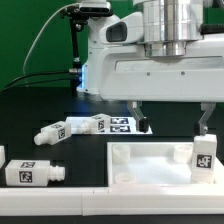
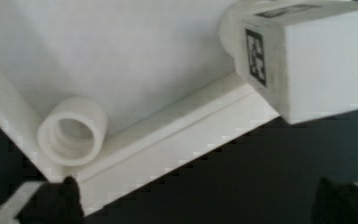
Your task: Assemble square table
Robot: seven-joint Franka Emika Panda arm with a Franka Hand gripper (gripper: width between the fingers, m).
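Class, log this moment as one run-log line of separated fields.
end effector: open, holding nothing, by square panel edge | one leg: upright on panel | three legs: lying on table

sq panel (image 1: 150, 168) looks smooth white plastic, slight sheen; leg (image 1: 45, 172) on it same stuff, matt b&w tag (image 1: 27, 172); tabletop (image 1: 90, 150) matt black

1 panel (image 1: 150, 168), under the gripper (image 1: 173, 128). 4 legs: 1 upright leg (image 1: 205, 155) just below the gripper, 3 lying past it toward the exterior view's left: far leg (image 1: 88, 123), mid leg (image 1: 52, 132), near leg (image 1: 30, 171). 1 marker board (image 1: 122, 125) behind the gripper. Wrist view: 1 socket (image 2: 73, 131) seen in panel.
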